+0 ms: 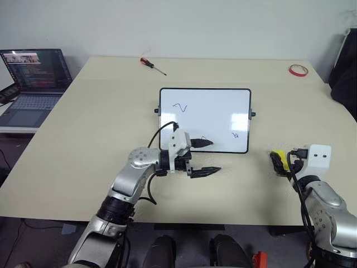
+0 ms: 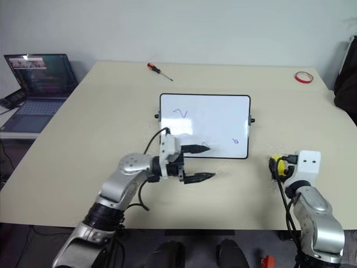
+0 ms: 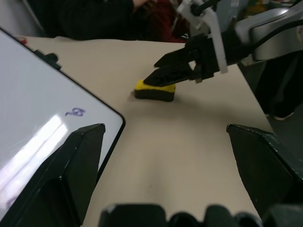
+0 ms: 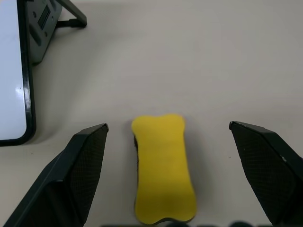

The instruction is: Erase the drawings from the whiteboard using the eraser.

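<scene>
Left gripper [image 1: 207, 157] nearest, fingers wide, pointing sideways across the whiteboard's [image 1: 204, 119] near edge. Beige table [image 1: 100, 123], pale wall behind; laptop [image 1: 34, 84] off its left side, screwdriver [image 1: 153, 65] and red tape ring [image 1: 298, 70] beyond the whiteboard. Eraser [image 4: 162, 168] lies flat on the table right of the whiteboard, long axis running away from the robot. Right gripper [image 4: 168, 175] straddles it, fingers wide, not pinching. Drawings [image 1: 179, 106] unerased.

The left gripper [image 1: 206, 157] points sideways to the right, fingers wide apart. The right gripper [image 4: 168, 175] points forward, fingers apart.
</scene>
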`<state>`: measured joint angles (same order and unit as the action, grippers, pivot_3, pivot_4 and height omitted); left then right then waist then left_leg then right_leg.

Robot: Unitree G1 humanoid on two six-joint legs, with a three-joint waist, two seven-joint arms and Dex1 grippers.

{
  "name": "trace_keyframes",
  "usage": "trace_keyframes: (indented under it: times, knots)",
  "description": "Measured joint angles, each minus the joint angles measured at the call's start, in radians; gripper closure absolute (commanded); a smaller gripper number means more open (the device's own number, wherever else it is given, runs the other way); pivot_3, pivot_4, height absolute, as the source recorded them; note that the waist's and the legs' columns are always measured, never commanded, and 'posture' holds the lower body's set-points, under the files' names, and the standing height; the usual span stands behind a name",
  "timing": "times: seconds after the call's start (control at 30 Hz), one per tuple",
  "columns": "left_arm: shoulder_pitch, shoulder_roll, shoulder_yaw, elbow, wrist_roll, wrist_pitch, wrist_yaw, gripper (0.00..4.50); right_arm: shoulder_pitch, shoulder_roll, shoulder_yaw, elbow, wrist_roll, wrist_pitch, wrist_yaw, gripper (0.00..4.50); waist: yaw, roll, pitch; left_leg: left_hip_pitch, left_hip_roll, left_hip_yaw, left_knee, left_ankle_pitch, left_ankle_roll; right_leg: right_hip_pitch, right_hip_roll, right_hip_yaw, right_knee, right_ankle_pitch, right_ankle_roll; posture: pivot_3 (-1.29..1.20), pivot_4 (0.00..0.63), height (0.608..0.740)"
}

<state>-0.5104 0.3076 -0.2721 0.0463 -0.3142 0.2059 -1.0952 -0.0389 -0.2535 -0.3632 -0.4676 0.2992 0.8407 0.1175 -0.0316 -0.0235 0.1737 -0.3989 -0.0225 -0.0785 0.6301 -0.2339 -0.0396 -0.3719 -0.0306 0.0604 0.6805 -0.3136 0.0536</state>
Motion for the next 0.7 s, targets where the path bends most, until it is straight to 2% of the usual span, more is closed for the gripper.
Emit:
trace_keyframes:
  times: [0.17, 0.7]
  knots:
    - [-0.024, -0.036, -0.027, 0.010, 0.008, -0.002, -0.009, 0.00, -0.018, 0.004, 0.000, 0.016, 0.012, 0.034, -0.010, 0.01, -0.002, 0.000, 0.000, 0.000, 0.000, 0.000, 0.000, 0.000, 0.000, 0.000, 0.000, 0.001, 0.000, 0.000, 0.000, 0.00, 0.150, 0.740]
    - [-0.024, -0.030, -0.029, -0.010, 0.018, -0.004, 0.017, 0.00, -0.040, 0.002, 0.002, 0.080, 0.020, 0.043, -0.017, 0.01, -0.001, 0.000, 0.000, 0.000, 0.000, 0.000, 0.000, 0.000, 0.000, 0.000, 0.000, 0.001, 0.000, 0.000, 0.000, 0.00, 0.150, 0.740]
